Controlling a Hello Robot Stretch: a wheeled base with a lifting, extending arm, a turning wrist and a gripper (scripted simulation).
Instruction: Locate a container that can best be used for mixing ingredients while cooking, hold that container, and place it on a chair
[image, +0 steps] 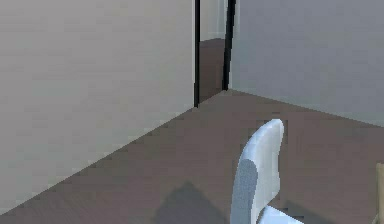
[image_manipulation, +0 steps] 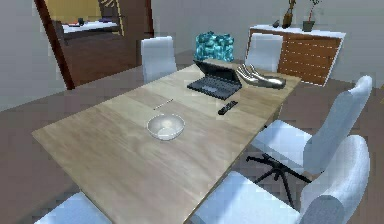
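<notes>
Glass bowl sat on the wooden surface, apart from the laptop. A white chair waited to the laptop's right. Bowl located, it seemed; grasping and placing not yet done. End effector's state: could not tell.

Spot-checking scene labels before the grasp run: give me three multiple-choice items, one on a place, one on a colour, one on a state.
1. Where does the bowl stand?
A. on the wooden table
B. on a chair seat
C. on the floor

2. What colour are the chairs?
A. black
B. white
C. red

3. How is the laptop?
A. shut flat
B. open, screen raised
C. lying upside down

Answers:
1 A: the bowl rests on the tabletop, apart from the laptop.
2 B: every chair around the table is white.
3 B: its screen stands up behind the keyboard.
</notes>
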